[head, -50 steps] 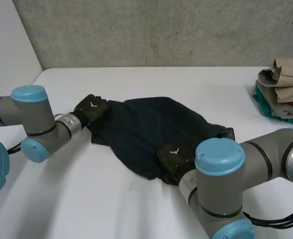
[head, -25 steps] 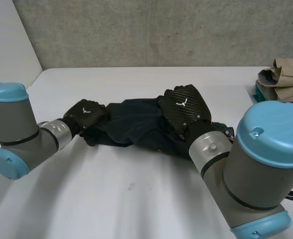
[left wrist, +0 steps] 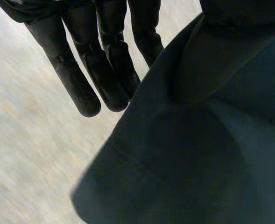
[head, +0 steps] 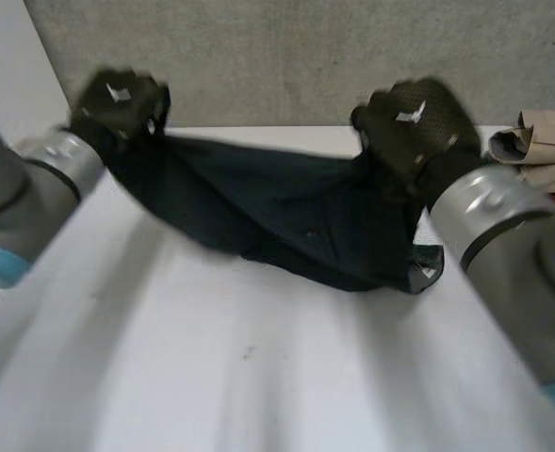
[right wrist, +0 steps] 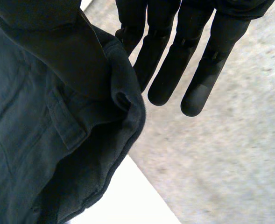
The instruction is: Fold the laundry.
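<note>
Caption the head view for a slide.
Left hand and right hand hold a dark garment stretched over the white table; folded clothes beside.

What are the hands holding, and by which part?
The dark garment: the left hand holds one end of its top edge, the right hand the other.

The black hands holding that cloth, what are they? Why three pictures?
They are a robot's two hands, on grey arms. The wide picture looks down from a camera between the arms. The other two come from cameras on each wrist, looking along that hand. The left robot hand and right robot hand each hold one end of a dark cloth up, so its middle sags toward the white table. A pile of folded clothes sits at the right.
</note>
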Controlling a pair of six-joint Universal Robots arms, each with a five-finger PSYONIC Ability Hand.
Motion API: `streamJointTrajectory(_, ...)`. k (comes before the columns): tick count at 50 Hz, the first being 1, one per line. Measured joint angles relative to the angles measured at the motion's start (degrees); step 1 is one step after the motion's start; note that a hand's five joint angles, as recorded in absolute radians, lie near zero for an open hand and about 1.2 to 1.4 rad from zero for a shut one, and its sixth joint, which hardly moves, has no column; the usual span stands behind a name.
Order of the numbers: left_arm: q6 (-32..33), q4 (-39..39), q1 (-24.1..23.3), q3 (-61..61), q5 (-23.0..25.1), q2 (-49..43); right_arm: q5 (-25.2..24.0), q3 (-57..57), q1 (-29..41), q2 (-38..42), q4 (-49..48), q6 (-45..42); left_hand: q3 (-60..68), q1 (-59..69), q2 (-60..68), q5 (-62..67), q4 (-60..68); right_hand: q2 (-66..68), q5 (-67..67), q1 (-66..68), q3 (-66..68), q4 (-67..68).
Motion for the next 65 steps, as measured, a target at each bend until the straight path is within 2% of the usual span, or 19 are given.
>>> streamJointTrajectory(7, -4.89, -1.27, -0.16, -4.84, -0.07, 17.58, -1.02, -9.63, -4.33, -0.67, 8.65, -5.93, 0.2, 0.0, 0.09, 0.0, 0.21, 0.0, 0.0, 0.0, 0.0, 0.01)
streamJointTrajectory(11, -5.62, -3.34, -0.25, -7.28, -0.16, 22.12, -1.34, -14.31, -6.38, 0.68, 12.71, -7.77, 0.2, 0.0, 0.1, 0.0, 0.22, 0.38, 0.15, 0.01, 0.0, 0.01)
streamJointTrajectory(16, -5.32, -4.96, -1.37, -8.33, -0.44, 18.84, -1.5, -19.36, -8.16, 6.94, 14.24, -8.12, 0.21, 0.0, 0.13, 0.0, 0.22, 0.6, 0.22, 0.44, 0.0, 0.01)
streamJointTrajectory(21, -4.26, -5.03, -3.21, -3.57, -1.6, 8.65, -1.27, -24.09, -8.58, 14.46, 11.74, -7.53, 0.28, 0.0, 0.14, 0.0, 0.23, 0.6, 0.22, 0.97, 0.0, 0.01)
streamJointTrajectory(26, -1.62, -0.92, -4.81, 12.31, -5.09, -4.42, 0.16, -31.59, -8.22, 23.52, -2.97, -6.65, 0.34, 0.0, 0.21, 0.32, 0.26, 0.6, 0.22, 1.57, 0.15, 0.05)
streamJointTrajectory(29, -0.31, 5.66, -6.01, 23.12, -7.98, -9.47, 1.33, -35.38, -7.95, 26.76, -17.25, -6.0, 0.34, 0.0, 0.21, 0.32, 0.25, 0.6, 0.22, 1.57, 0.18, 0.06)
streamJointTrajectory(34, -0.22, 19.55, -8.1, 29.49, -12.12, -9.94, 1.7, -37.97, -7.69, 28.24, -38.74, -4.67, 0.34, 0.0, 0.22, 0.32, 0.26, 0.6, 0.25, 1.57, 0.19, 0.07)
streamJointTrajectory(36, -0.48, 24.96, -8.82, 28.66, -13.73, -7.96, 1.36, -38.3, -7.63, 28.22, -44.59, -3.73, 0.34, 0.0, 0.21, 0.34, 0.26, 0.6, 0.43, 1.57, 0.19, 0.07)
streamJointTrajectory(39, -0.73, 28.9, -9.17, 25.24, -15.18, -4.51, 0.69, -38.19, -7.66, 28.09, -47.67, -1.8, 0.34, 0.0, 0.21, 0.43, 0.26, 0.6, 0.61, 1.57, 0.19, 0.08)
streamJointTrajectory(43, -0.83, 30.23, -9.26, 17.77, -16.26, 0.31, -0.97, -36.95, -7.86, 27.82, -45.93, 1.72, 0.34, 0.0, 0.21, 0.43, 0.26, 0.6, 0.61, 1.57, 0.19, 0.08)
streamJointTrajectory(50, -0.47, 24.93, -9.79, -4.52, -16.16, 4.77, -7.26, -26.85, -8.51, 28.32, -31.84, 5.6, 0.34, 0.0, 0.22, 0.92, 0.25, 0.6, 0.62, 1.57, 0.19, 0.08)
streamJointTrajectory(57, 1.91, 22.49, -10.31, -18.11, -16.03, -0.81, -10.59, -14.18, -8.26, 32.19, -24.8, 3.14, 0.35, 0.0, 0.23, 0.92, 0.26, 0.6, 0.62, 1.57, 0.19, 0.08)
streamJointTrajectory(65, 7.78, 15.47, -12.21, -22.98, -17.49, -5.53, -10.64, -4.05, -8.12, 34.17, -19.41, -5.25, 0.35, 0.0, 0.23, 0.92, 0.25, 0.6, 0.62, 1.57, 0.19, 0.08)
